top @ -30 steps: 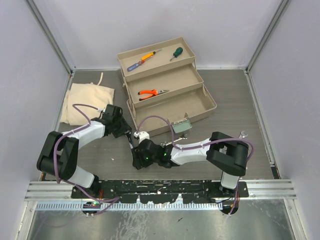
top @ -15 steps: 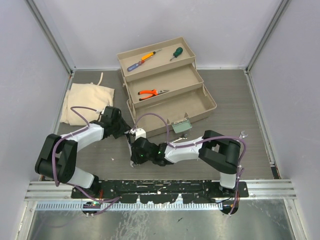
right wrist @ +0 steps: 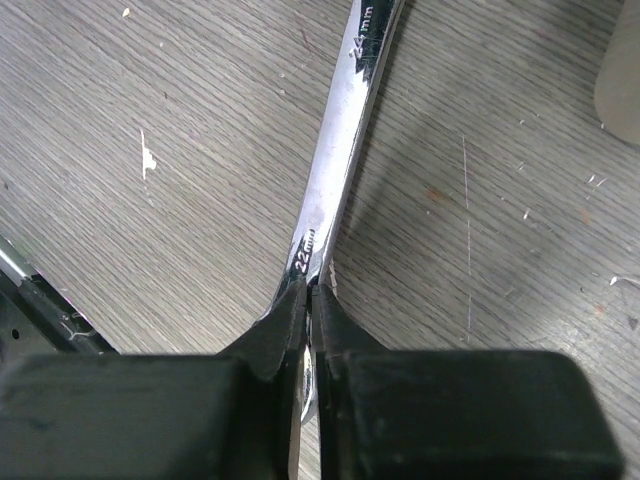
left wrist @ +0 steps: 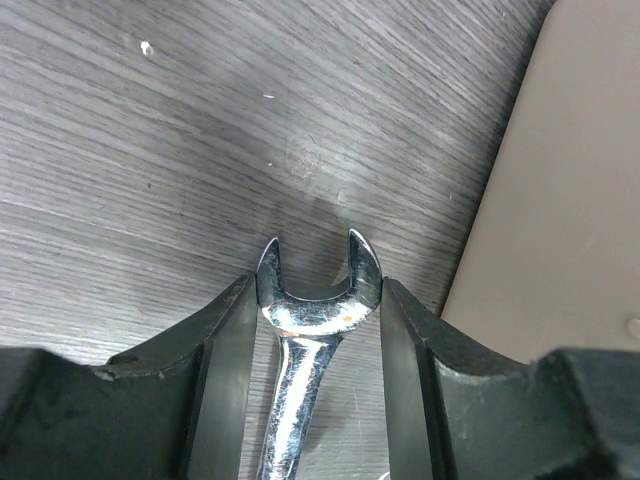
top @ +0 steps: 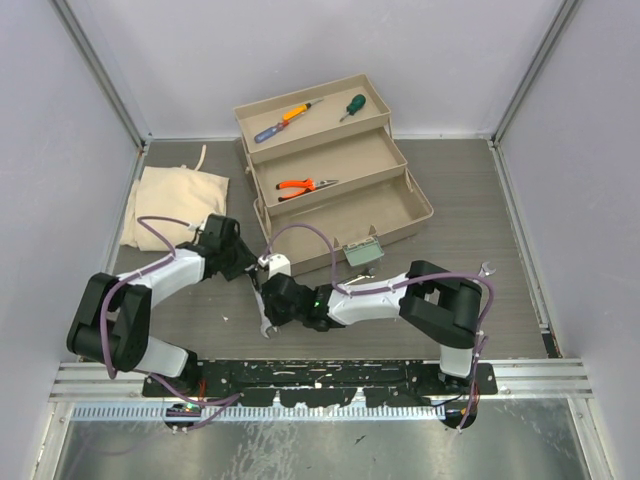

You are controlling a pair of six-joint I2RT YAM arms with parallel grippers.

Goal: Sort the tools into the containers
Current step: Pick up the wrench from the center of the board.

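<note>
In the left wrist view, my left gripper is shut on the open-end head of a silver wrench, and both pads touch it. My right gripper is shut on the thin edge of a silver wrench marked 22mm that lies on the table. From above, the left gripper and right gripper are close together in front of the toolbox. A wrench end pokes out below them. I cannot tell whether both hold one wrench. Three screwdrivers and orange pliers lie in the trays.
A cream cloth bag lies at the left. Another silver wrench lies by the right arm's elbow. The toolbox's pale green latch hangs over its front wall. Grey walls close in both sides.
My right gripper has closed its jaws onto the wrench and shifted a little left and up. The left arm edged slightly left, still gripping its wrench.
</note>
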